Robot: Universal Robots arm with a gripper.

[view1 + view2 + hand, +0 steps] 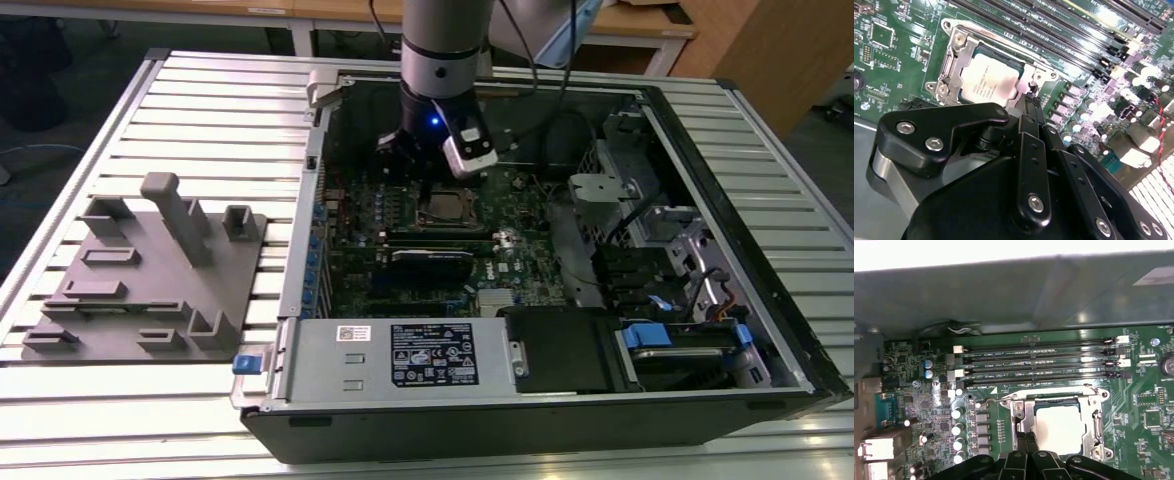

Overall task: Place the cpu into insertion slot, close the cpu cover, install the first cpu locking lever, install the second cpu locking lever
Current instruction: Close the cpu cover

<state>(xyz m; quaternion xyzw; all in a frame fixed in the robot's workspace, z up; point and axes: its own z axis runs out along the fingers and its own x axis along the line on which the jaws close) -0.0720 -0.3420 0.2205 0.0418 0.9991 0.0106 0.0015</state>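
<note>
Now we see the cpu (1060,427) seated under the cpu cover (1098,421), our tool (1027,436) closed at its edge.

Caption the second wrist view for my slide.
Gripper at the rim of the cpu cover, which lies closed over the seated cpu.

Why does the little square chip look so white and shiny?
First wrist view: glare washes the cpu nearly white. Second wrist view: the cpu is bright too, though faint print shows. Exterior view: the table slats nearest the camera glare white, while inside the computer case it is shadowy.
</note>
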